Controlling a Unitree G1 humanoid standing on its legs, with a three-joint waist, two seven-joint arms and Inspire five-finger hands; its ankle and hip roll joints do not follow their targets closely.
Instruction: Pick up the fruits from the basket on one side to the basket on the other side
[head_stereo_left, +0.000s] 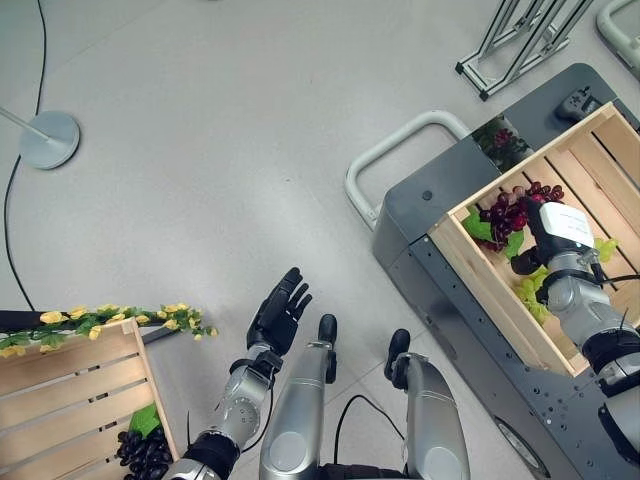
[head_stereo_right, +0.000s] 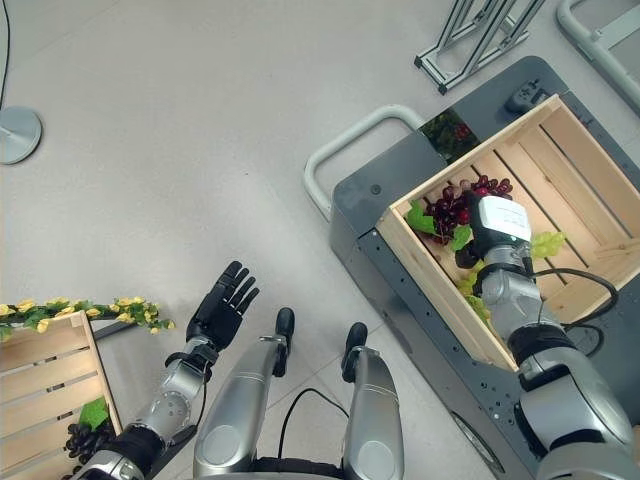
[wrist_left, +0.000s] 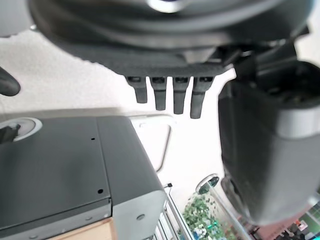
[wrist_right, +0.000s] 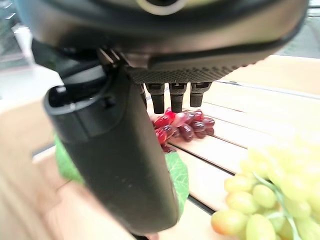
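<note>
Right hand: the right hand (head_stereo_left: 556, 232) hangs inside the right crate (head_stereo_left: 490, 290), fingers straight and relaxed above the red grapes (wrist_right: 182, 125), grasping nothing; I judge it is lining up a pick.
Red grapes: glossy, oval, tightly clustered, lying on pale wooden slats at the crate's far-left corner beside a green leaf (wrist_right: 176, 175).
Green grapes: the green grapes (wrist_right: 260, 200) sit near the hand, waxy and round.
Left hand: the left hand (head_stereo_left: 280, 310) floats over the floor, fingers extended, idle.
Left crate: the left crate (head_stereo_left: 70, 390), rimmed with yellow flowers (head_stereo_left: 110, 322), already holds dark grapes (head_stereo_left: 145, 455), so it is likely the destination.
Cart: the grey cart (head_stereo_left: 440, 190) carries the right crate.
</note>
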